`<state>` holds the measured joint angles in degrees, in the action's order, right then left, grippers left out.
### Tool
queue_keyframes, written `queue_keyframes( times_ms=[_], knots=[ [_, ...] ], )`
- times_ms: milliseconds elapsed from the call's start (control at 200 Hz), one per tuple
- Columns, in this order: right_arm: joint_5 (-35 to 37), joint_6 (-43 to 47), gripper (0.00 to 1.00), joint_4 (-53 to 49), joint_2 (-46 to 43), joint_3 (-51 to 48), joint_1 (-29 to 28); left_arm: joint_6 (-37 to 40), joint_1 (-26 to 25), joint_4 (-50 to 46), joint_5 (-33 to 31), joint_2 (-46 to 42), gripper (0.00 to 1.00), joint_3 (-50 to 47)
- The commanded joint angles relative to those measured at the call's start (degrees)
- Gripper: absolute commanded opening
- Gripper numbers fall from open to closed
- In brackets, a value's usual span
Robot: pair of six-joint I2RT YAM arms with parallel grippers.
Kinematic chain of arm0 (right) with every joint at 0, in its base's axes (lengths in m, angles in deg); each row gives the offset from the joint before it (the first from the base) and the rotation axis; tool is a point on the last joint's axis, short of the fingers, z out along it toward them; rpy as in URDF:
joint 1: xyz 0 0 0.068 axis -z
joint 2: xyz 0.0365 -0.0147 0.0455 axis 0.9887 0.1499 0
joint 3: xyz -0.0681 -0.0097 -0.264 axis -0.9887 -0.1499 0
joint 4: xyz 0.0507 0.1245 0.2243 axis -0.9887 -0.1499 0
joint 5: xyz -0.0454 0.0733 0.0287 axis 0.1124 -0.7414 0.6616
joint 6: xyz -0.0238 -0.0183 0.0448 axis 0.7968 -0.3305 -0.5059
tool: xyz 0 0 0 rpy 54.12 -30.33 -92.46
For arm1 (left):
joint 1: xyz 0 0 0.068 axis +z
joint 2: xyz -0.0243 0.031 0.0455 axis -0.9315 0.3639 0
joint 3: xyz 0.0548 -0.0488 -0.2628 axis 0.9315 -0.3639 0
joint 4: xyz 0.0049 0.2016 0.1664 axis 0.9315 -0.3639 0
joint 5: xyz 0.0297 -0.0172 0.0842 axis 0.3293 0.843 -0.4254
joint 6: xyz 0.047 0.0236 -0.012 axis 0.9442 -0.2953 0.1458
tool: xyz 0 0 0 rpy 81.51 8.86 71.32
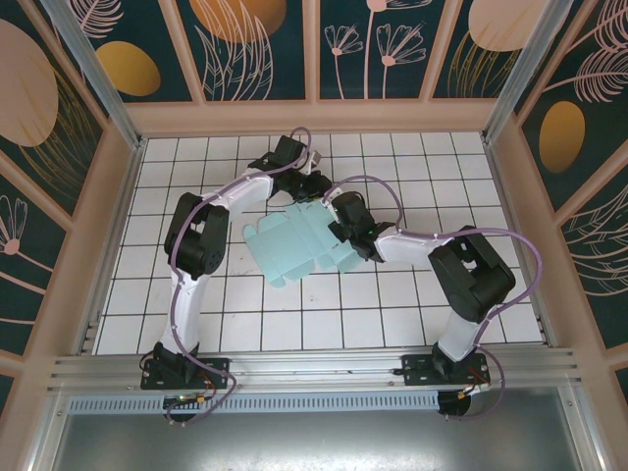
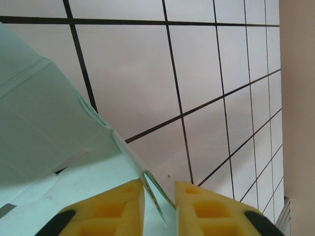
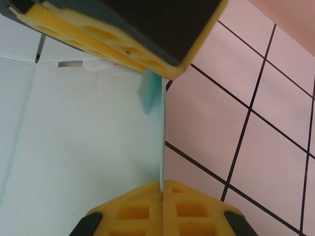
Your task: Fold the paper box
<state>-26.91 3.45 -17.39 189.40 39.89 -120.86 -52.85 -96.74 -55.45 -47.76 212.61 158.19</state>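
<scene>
The paper box [image 1: 289, 250] is a pale mint-green creased cut-out lying mid-table, its far right corner lifted. My left gripper [image 1: 312, 188] reaches its far edge from behind. In the left wrist view the yellow fingers [image 2: 113, 206] stand close together, and a doubled flap [image 2: 153, 189] of the card sits between them. My right gripper [image 1: 340, 229] is at the sheet's right edge. In the right wrist view its pads [image 3: 142, 206] are pressed shut on the upright card edge [image 3: 162, 147]. The broad panel [image 3: 83, 147] spreads to the left.
The white gridded table [image 1: 412, 304] surrounds the sheet. Peach walls [image 1: 314, 116] close in the back and both sides. In the right wrist view the left gripper's yellow and black finger [image 3: 123, 29] hangs just above the card, close to my right fingers.
</scene>
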Motion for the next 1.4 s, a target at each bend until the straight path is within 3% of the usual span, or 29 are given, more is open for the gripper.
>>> queue_keyframes(
  times_ms=[0, 55, 100, 225, 330, 375, 425, 535, 581, 631, 716, 801, 846, 921, 1026, 1096, 1151, 1271, 1391],
  knots=[
    [0.15, 0.56, 0.00, -0.08, 0.24, 1.08, -0.68, 0.08, -0.27, 2.67, 1.75, -3.58, 0.26, -0.67],
    [0.14, 0.44, 0.00, -0.09, 0.28, 1.15, -0.69, -0.17, -0.31, 3.22, 1.73, -3.79, 0.45, -0.92],
    [0.12, 0.41, 0.00, -0.08, 0.23, 1.13, -0.68, -0.52, -0.31, 3.84, 1.75, -4.02, 0.48, -1.22],
    [0.09, 0.42, 0.00, -0.09, 0.21, 1.15, -0.74, -0.67, -0.31, 4.09, 2.16, -3.88, 0.24, -1.32],
    [0.01, 0.42, 0.00, 0.14, 0.00, 0.95, -0.68, -0.62, -0.29, 4.41, 2.23, -4.01, 0.23, -1.36],
    [-0.05, 0.37, 0.00, 0.34, -0.12, 0.91, -0.68, -0.59, -0.31, 4.90, 2.16, -4.22, 0.31, -1.49],
    [-0.16, 0.26, 0.00, 0.48, -0.15, 0.80, -0.61, -0.66, -0.30, 5.67, 2.01, -4.61, 0.51, -2.03],
    [-0.26, 0.07, 0.00, 0.53, -0.29, 0.71, -0.53, -0.89, -0.31, 7.45, 2.26, -5.30, 0.59, -2.98],
    [-0.26, 0.17, 0.00, 0.52, -0.27, 0.70, -0.46, -0.99, -0.31, 7.69, 2.57, -5.20, 0.55, -2.96],
    [-0.16, 0.23, 0.00, 0.52, -0.30, 0.84, -0.50, -1.06, -0.30, 7.55, 2.89, -4.95, 0.39, -2.68],
    [-0.24, 0.26, 0.00, 0.52, -0.21, 0.99, -0.51, -1.37, -0.31, 7.45, 4.04, -4.43, 0.22, -2.30],
    [-0.22, 0.33, 0.00, 0.53, -0.12, 1.23, -0.42, -0.93, -0.31, 7.17, 3.86, -4.45, 0.19, -2.04],
    [-0.20, 0.24, 0.00, 0.53, -0.08, 1.23, -0.24, -0.61, -0.23, 6.84, 3.29, -4.57, 0.26, -2.11],
    [-0.18, -0.66, 0.00, 0.40, -0.33, 1.23, 0.31, 0.07, -0.14, 6.73, 1.52, -5.55, 0.50, -2.60],
    [-0.85, -1.99, 0.00, 0.41, -1.23, 0.72, 1.49, 1.03, 0.28, 9.46, -2.09, -9.27, 0.69, -5.57],
    [-1.58, -2.20, 0.00, 1.31, -2.34, -0.55, 1.98, 2.90, 0.71, 11.25, -6.07, -12.52, 0.82, -8.21],
    [-2.85, -2.37, 0.00, 2.16, -3.56, -1.83, 2.59, 5.11, 1.13, 11.82, -9.87, -14.96, 0.98, -10.08],
    [-8.39, -2.22, 0.00, 5.12, -7.44, -5.96, 4.74, 8.82, 2.77, 14.56, -16.45, -19.44, 0.99, -15.28],
    [-13.87, -1.39, 0.00, 9.19, -11.96, -10.85, 7.20, 14.71, 3.90, 20.33, -17.61, -23.41, 0.99, -22.44]
  ],
)
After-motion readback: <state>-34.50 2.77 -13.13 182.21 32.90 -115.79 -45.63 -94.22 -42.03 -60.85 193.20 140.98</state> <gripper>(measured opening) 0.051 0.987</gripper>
